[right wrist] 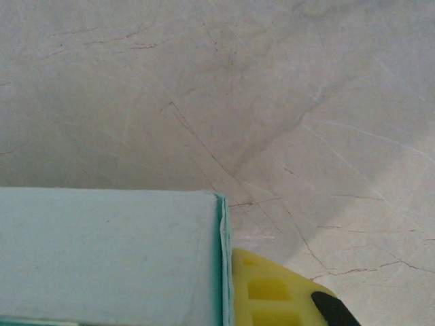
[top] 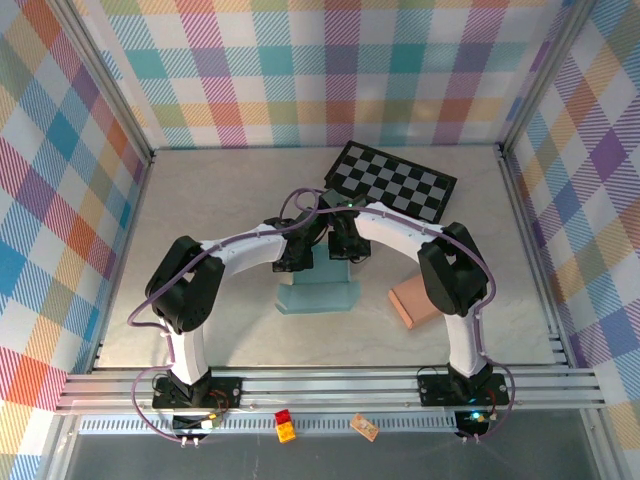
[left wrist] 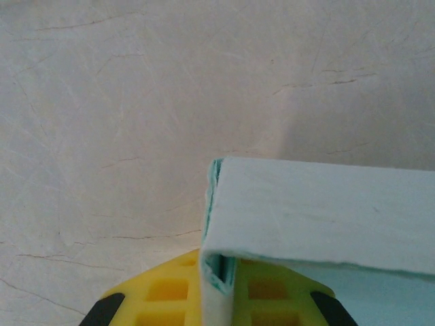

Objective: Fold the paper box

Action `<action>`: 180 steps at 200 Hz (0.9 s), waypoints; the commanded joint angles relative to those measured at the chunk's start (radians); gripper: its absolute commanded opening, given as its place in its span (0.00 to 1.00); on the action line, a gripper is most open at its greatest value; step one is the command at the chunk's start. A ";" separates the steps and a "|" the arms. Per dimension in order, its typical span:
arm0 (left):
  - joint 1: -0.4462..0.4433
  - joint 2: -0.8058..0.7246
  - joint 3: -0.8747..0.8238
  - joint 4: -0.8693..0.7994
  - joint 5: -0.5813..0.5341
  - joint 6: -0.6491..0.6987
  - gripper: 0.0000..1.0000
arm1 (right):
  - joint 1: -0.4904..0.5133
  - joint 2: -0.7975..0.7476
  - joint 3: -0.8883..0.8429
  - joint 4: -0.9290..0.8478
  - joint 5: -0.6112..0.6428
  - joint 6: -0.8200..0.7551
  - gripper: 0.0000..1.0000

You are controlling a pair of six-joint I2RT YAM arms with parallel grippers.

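The left hand (left wrist: 217,282) is closed tight, its two yellow fingers (left wrist: 170,292) pinching a thin upright wall of the pale blue paper box (left wrist: 319,210). The right hand (right wrist: 225,288) is also nearly shut, on the box's other end. One yellow finger (right wrist: 272,292) presses against the outside of the wall, and the other is hidden behind the paper. From above, the box sits at the middle of the desk (top: 220,200), its far part covered by both wrists. A checkered board (top: 392,181) lies toward the far right corner. A tan block (top: 412,302) near the right edge is partly hidden by the right arm.
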 commanded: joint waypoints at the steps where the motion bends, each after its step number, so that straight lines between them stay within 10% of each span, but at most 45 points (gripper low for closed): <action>1: 0.001 0.019 -0.006 -0.102 -0.098 -0.037 0.00 | 0.024 -0.027 -0.015 -0.027 0.038 0.041 0.00; 21: 0.001 0.025 0.001 -0.101 -0.087 -0.041 0.00 | 0.022 -0.024 -0.011 -0.028 0.036 0.037 0.00; 58: 0.002 -0.042 0.038 -0.109 -0.061 -0.025 0.45 | 0.022 -0.018 -0.009 -0.035 0.033 0.037 0.00; 180: 0.070 -0.033 0.028 -0.022 0.090 0.037 0.42 | 0.022 0.004 0.007 -0.044 0.018 0.039 0.00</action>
